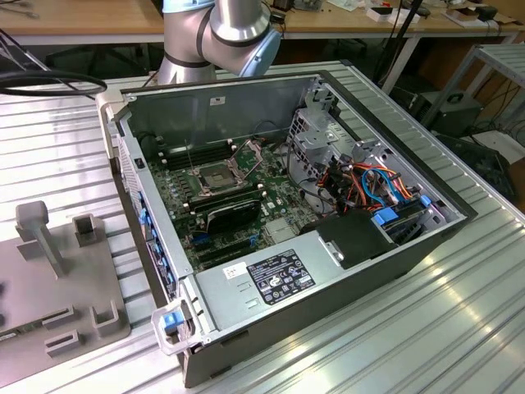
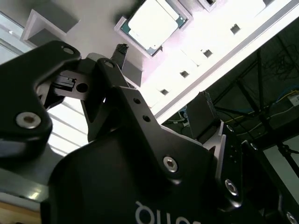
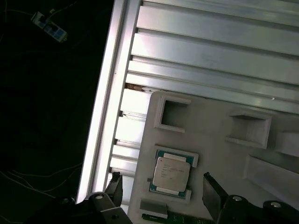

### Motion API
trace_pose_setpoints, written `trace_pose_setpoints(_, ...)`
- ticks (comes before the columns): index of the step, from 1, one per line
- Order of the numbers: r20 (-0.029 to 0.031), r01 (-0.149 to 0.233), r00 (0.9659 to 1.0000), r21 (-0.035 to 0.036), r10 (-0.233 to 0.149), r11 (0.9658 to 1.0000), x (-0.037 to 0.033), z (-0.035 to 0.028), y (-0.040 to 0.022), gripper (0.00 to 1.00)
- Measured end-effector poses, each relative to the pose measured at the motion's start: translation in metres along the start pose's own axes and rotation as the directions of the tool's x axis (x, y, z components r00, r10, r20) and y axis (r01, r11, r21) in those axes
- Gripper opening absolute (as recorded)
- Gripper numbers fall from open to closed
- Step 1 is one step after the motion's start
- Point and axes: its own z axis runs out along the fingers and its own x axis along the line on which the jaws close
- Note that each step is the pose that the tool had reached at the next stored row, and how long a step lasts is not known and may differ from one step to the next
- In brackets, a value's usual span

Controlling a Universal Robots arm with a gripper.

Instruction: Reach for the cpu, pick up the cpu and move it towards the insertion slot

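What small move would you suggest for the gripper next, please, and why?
Probably a straight descent onto the cpu, fingers kept apart. In the first wrist view the open gripper hangs above it, one finger on either side, and the cpu lies flat in its seat on the grey fixture, untouched.

From my remote console: the arm (image 1: 217, 33) is cropped by the exterior view's upper edge. In the second wrist view, glare washes out the cpu (image 2: 152, 21) ahead of the hand (image 2: 162, 71), the frame's edge clipping it. The cpu's print is too small for me to read.
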Motion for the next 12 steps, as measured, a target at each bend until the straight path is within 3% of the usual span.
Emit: trace_pose_setpoints(12, 0.0002, 0.000, 1.0000, -0.0006, 0.000, 1.0000, -0.0002, 0.0037, -0.0002, 0.78)
